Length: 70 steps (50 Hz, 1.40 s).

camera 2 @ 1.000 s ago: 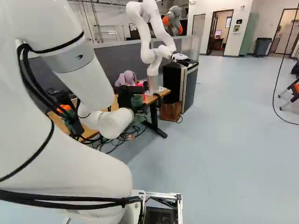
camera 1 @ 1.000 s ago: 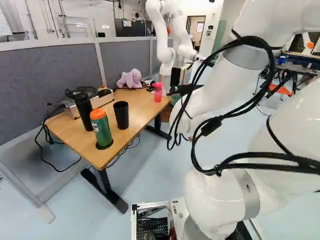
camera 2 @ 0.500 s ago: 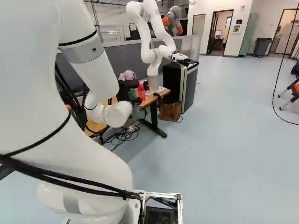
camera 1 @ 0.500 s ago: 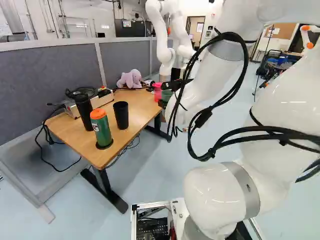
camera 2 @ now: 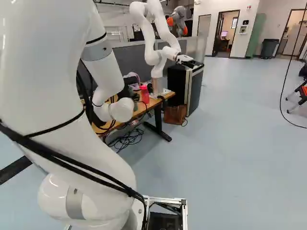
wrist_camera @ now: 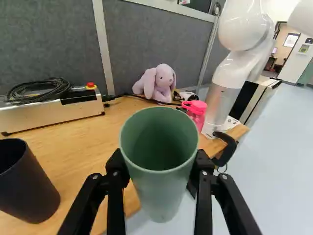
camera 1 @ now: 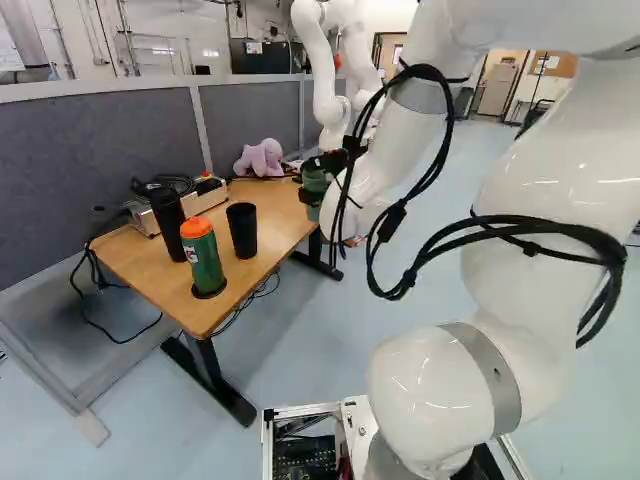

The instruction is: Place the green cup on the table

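- Claw (wrist_camera: 159, 169) parted to cup width, gripping the green cup (wrist_camera: 161, 193) from both sides.
- Cup is at the desk's (wrist_camera: 83, 147) right edge.
- Grasp done; lowering inward and release remain.

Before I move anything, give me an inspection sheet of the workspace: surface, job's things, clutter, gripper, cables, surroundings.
Surface: wood-topped table.
Job's things: green cup, held, not yet set down on the table.
Clutter: two black cups, green bottle with orange lid, pink bottle, plush rabbit, long box with red button.
Toppled cups or bottles: nothing seen.
Gripper: shut on the green cup.
Cables: black coil on the box; loose tangle under the table; loops along my arm.
Surroundings: grey partition behind the table; another robot at its far end.
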Available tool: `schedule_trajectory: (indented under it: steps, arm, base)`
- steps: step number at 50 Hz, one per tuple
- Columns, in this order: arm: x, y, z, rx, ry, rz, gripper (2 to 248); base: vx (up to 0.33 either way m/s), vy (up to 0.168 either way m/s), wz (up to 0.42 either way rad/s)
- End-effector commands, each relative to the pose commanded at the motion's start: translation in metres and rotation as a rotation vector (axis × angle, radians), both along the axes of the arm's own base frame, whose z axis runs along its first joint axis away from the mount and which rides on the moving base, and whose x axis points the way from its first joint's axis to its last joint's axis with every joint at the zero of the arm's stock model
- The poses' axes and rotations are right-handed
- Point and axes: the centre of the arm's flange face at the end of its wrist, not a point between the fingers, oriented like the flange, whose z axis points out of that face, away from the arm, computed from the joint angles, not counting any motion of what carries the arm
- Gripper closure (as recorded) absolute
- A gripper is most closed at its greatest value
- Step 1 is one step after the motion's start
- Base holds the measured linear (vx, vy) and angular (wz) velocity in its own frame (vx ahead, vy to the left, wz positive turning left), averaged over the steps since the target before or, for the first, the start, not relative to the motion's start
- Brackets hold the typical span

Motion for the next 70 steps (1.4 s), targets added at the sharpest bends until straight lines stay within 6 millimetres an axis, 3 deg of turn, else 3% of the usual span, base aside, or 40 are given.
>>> schedule_trajectory:
  steps: [13,70]
  arm:
    - [0.028,0.012,-0.005,0.000,-0.002,0.024,125]
    - [0.118,0.096,-0.070,0.016,0.027,0.127,125]
  base:
    - [0.000,0.000,0.000]
    - [0.000,0.000,0.000]
